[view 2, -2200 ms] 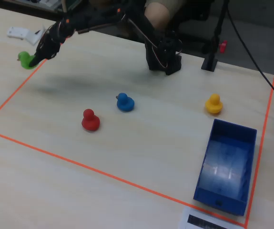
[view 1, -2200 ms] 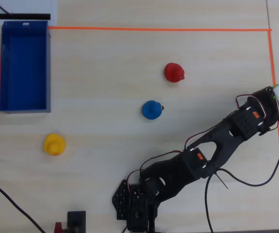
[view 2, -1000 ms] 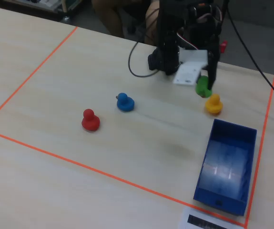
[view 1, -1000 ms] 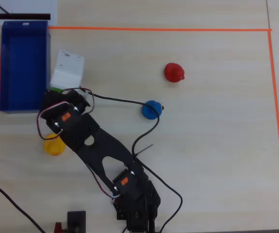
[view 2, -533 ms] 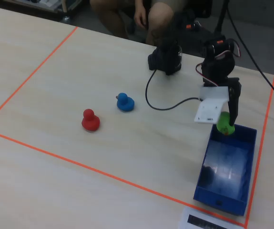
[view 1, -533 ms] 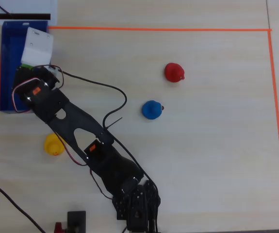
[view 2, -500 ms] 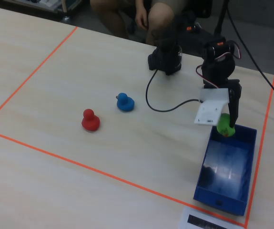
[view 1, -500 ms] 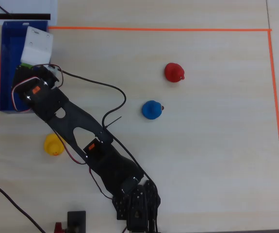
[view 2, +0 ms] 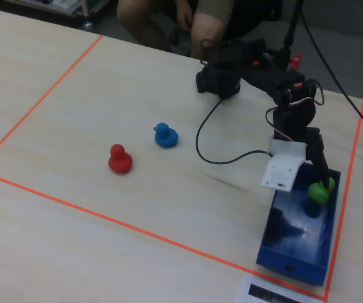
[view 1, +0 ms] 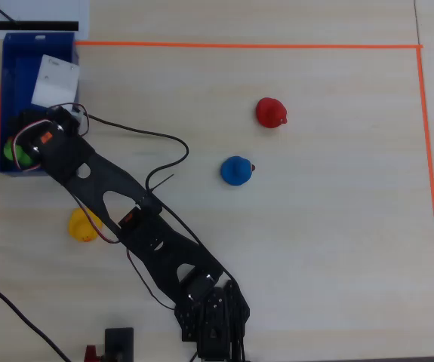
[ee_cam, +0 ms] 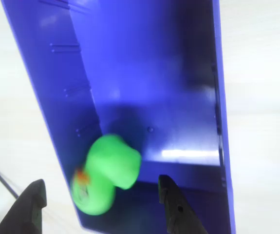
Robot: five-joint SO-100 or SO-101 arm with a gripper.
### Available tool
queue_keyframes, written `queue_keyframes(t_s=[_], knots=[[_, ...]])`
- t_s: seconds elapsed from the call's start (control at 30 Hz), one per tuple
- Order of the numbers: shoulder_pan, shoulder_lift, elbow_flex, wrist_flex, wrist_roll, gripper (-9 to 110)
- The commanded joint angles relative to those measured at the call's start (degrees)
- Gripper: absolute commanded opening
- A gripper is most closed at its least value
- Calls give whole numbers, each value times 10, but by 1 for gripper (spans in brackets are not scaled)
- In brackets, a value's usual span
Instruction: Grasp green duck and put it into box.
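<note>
Pale wood-grain table (view 1: pixel 315 264), marked by an orange tape border (view 1: pixel 247 45); carries everything below.

Black arm (view 1: pixel 141 226): reaches from the near edge of the overhead view to the far left corner.

Deep-blue box (ee_cam: pixel 178 73): long low-walled tray at that corner.

Gripper (ee_cam: pixel 101 195): over the near end of the box, fingers spread wide to either side of the duck and not touching it, so released.

Green duck (ee_cam: pixel 108 173): blurred in the wrist view, apparently inside the box against its left wall; whether it has landed is uncertain.

Other ducks: blue (view 1: pixel 236 170), red (view 1: pixel 271 112), yellow (view 1: pixel 83 225), all on the table, well apart from the box.

Handling note: keep the fingers spread and lift straight up, clear of the walls.

View note: only the wrist view shows the finger gap; only the overhead view shows the yellow duck.
</note>
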Motion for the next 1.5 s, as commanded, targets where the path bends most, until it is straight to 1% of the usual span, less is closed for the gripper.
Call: queue_keyframes(t_s=[0.0, 0.1, 0.17, 0.3, 0.43, 0.6, 0.77, 0.9, 1.1, 1.27, 1.4, 1.47], knots=[[12, 49, -62, 52, -11, 17], [45, 164, 11, 63, -18, 0], [74, 287, 128, 40, -33, 0], [141, 584, 461, -90, -86, 0], [211, 829, 700, -135, -162, 0], [296, 1045, 898, -147, -247, 0], [322, 1232, 1103, -156, -306, 0], [346, 1350, 1254, -164, -322, 0], [370, 1473, 1429, -175, -329, 0], [372, 1479, 1497, -160, -338, 0], [375, 1479, 1558, -107, -389, 0], [380, 1481, 1558, -54, -396, 0]])
